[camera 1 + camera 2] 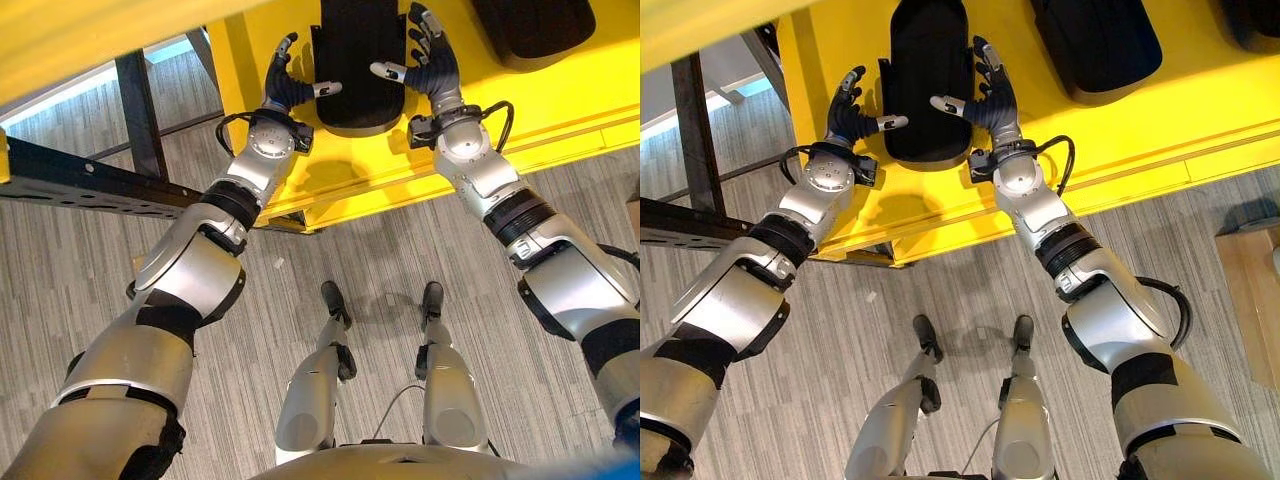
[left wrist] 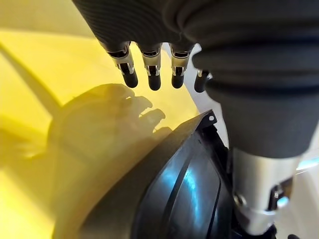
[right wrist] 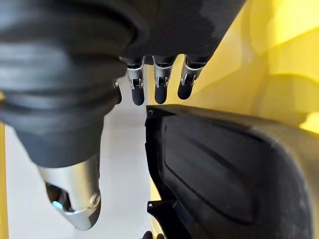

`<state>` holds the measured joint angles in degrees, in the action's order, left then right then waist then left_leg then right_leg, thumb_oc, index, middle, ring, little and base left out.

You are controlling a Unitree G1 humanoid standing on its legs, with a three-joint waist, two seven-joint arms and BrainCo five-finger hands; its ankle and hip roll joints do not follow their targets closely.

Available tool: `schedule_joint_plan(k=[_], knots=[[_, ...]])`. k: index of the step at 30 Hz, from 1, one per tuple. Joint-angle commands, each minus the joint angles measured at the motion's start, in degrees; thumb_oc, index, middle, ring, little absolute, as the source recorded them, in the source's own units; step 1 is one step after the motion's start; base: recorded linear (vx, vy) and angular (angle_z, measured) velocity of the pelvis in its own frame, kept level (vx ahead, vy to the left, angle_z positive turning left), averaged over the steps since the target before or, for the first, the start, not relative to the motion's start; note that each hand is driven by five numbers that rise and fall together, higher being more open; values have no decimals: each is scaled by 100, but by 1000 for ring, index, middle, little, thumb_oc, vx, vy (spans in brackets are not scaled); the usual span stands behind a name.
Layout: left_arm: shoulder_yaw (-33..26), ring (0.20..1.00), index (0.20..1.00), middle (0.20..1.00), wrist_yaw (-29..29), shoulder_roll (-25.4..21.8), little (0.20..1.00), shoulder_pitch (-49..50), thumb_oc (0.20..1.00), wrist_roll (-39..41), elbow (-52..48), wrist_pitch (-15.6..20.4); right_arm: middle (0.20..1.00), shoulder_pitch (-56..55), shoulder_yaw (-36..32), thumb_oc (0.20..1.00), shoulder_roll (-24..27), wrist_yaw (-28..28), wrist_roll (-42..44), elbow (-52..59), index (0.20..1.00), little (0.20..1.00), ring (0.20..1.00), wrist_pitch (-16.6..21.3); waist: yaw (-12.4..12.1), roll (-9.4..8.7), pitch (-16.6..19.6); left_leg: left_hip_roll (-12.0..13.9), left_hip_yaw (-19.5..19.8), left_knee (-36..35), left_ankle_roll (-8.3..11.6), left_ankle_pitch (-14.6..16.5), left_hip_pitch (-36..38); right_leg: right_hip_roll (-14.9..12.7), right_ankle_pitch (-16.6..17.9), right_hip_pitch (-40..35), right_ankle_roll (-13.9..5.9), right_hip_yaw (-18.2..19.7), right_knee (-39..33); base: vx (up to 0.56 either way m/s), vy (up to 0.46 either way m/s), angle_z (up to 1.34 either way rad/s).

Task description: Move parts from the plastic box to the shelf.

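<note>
A long black moulded part [image 1: 355, 60] lies flat on the yellow shelf [image 1: 520, 120]. My left hand [image 1: 288, 88] stands at its left side and my right hand [image 1: 432, 62] at its right side. Both are open, fingers straight and spread, thumbs reaching in over the part's near edges. In the left wrist view the fingers [image 2: 149, 74] hang above the yellow surface beside the part [image 2: 184, 194]. In the right wrist view the fingers [image 3: 159, 87] point past the part's [image 3: 224, 169] ribbed edge without curling round it.
A second black part [image 1: 1095, 40] lies on the shelf to the right, and a third [image 1: 1250, 15] at the far right corner. A dark metal frame [image 1: 90, 180] runs off to the left. A cardboard box [image 1: 1250, 280] stands on the grey floor at the right.
</note>
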<state>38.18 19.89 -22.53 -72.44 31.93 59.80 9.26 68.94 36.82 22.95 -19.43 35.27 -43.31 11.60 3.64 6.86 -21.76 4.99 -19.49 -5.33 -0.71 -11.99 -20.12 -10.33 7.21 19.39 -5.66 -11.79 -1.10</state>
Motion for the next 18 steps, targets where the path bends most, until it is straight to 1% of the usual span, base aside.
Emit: schedule_joint_plan(k=[1,9,12,15,18], knots=[[-255,1000,1000,1000,-29,102,1000,-447,1000,199,474,232,1000,727,12,1000,-206,-57,81,-506,1000,1000,1000,197,-22,-197,3,212,-47,36,663,100,501,-272,-396,-283,-332,174,732,0,0,0],[-211,1000,1000,1000,-48,360,1000,-329,1000,404,172,345,1000,838,-51,1000,-257,-25,348,-791,1000,1000,1000,195,-84,-237,-59,189,34,53,638,108,461,-283,-399,-291,-327,125,770,-1,-6,3],[-105,1000,1000,1000,-32,370,1000,-297,1000,301,12,361,1000,847,-122,1000,-229,21,650,-874,1000,1000,1000,221,-128,-259,-68,198,77,56,642,96,408,-277,-420,-293,-318,64,777,3,-13,12],[42,1000,1000,1000,-35,359,1000,-354,1000,87,-30,324,1000,882,-82,1000,-185,86,673,-893,1000,1000,1000,209,-161,-269,-75,190,102,54,631,103,404,-262,-424,-302,-310,45,776,6,1,4],[90,1000,1000,1000,-57,388,1000,-387,1000,71,-21,315,1000,912,-7,1000,-191,121,679,-932,1000,1000,1000,177,-183,-275,-72,187,97,52,628,107,410,-263,-428,-309,-309,45,770,0,0,0]])
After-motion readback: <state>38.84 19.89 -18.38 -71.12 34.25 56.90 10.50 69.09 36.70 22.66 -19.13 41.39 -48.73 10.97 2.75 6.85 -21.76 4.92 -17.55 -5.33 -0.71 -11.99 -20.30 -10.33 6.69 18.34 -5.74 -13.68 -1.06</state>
